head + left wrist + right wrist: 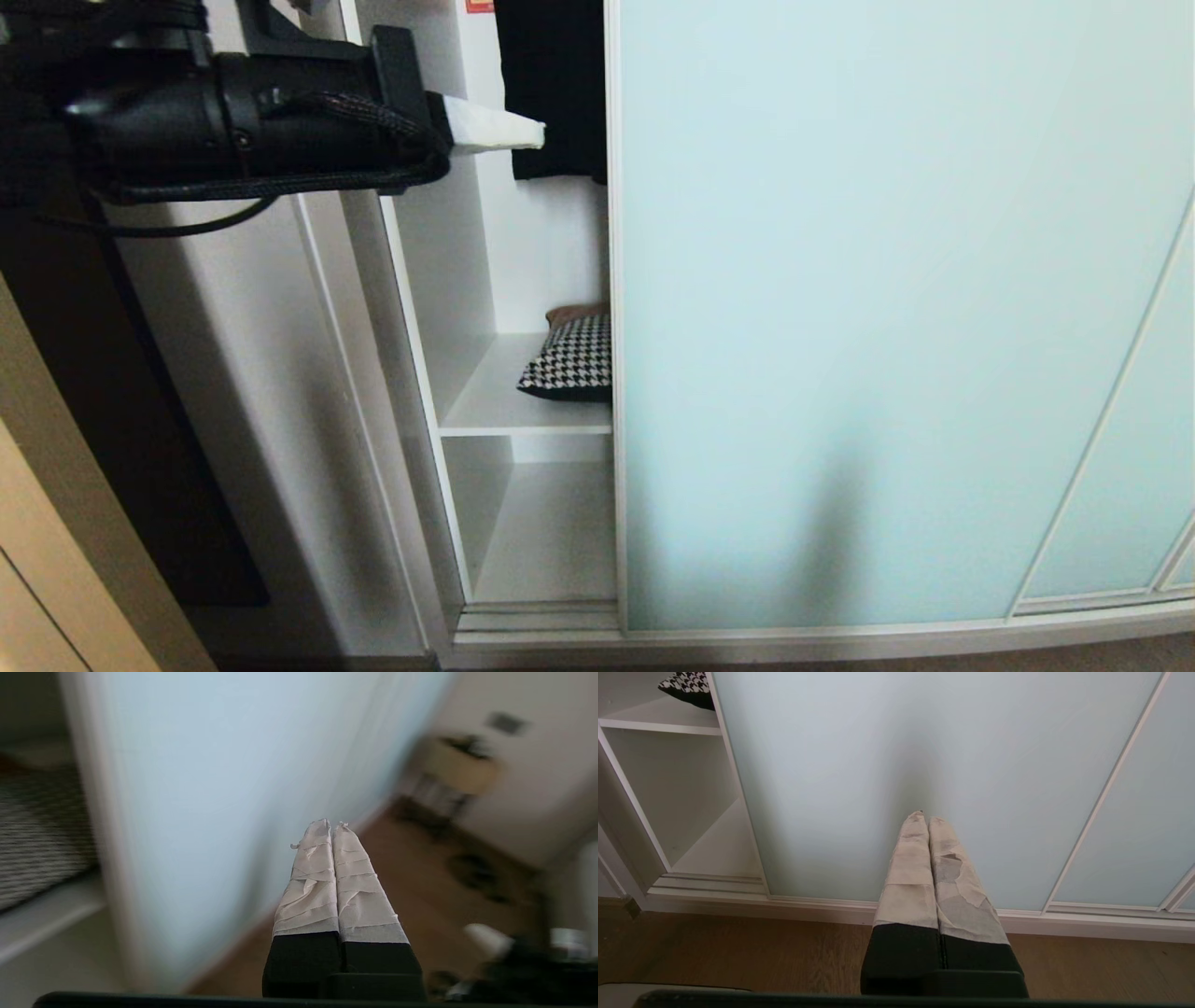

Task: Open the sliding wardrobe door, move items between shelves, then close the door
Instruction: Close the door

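Frosted aqua door (896,308) seen part-open, smooth white shelves (523,425) exposed.

The left gripper (537,133), tape-wrapped fingers pressed together, is held level high before the gap, above a soft houndstooth bundle (571,359) laid at the upper shelf's right edge, half hidden behind the door. The right gripper (926,817), likewise closed, is pointed at the glass.

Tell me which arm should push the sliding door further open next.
Left, probably. The left pincer, shut, is raised at the open gap beside the sliding door, near its edge. The right pincer, also shut, hangs low, pointing at the door's lower panel, away from that edge.
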